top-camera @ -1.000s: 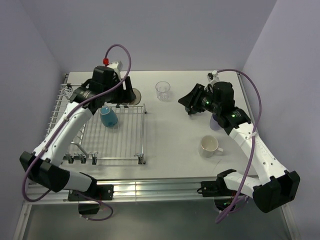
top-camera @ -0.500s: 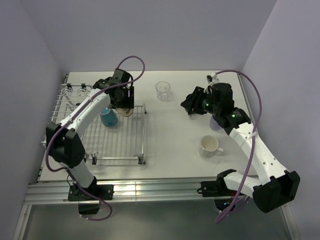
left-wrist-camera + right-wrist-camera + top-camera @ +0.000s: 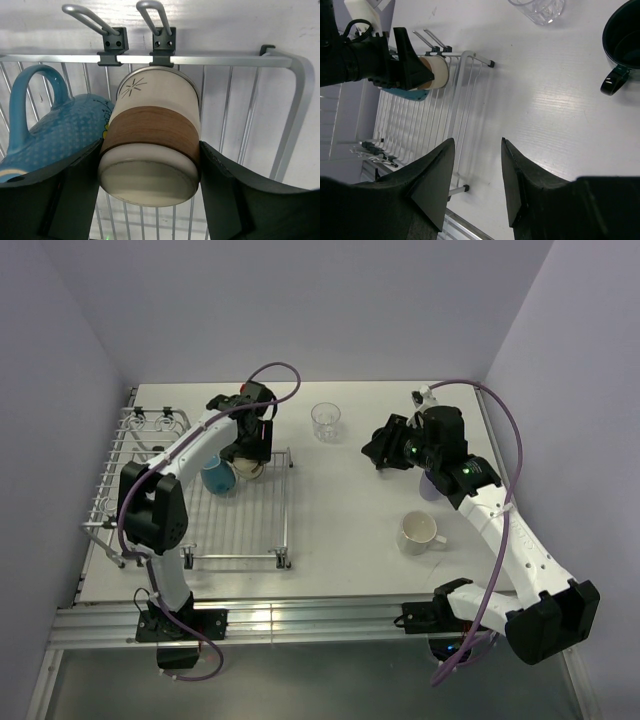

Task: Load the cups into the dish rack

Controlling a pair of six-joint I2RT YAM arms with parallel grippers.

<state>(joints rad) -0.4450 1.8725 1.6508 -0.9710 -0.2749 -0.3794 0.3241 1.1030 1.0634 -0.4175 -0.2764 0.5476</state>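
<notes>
The left gripper (image 3: 150,165) has hold of the brown cup (image 3: 152,125) across its body. One finger presses on each side, and the jaws stand about as wide as the cup. The cup is tilted, one end toward the wrist camera, over the far right corner of the dish rack (image 3: 296,95), just short of two hooked pegs on the rack's far rail. I cannot tell whether it touches the wires beneath. The light blue mug (image 3: 55,135) lies in the rack just beside it, with its handle toward the same rail and its body against or almost against the cup.

The rack fills the left half of the bench (image 3: 340,500). The right gripper (image 3: 477,170) hovers over the right half with its jaws apart and nothing between them. The dark teal mug (image 3: 625,40) stands upright on the bench near it. The clear glass tumbler (image 3: 325,421) stands upright by the middle of the far edge. The white mug (image 3: 420,532) stands upright toward the near right corner. The lavender cup (image 3: 432,486) is just beyond it, nearer the right edge and partly hidden by the right arm.
</notes>
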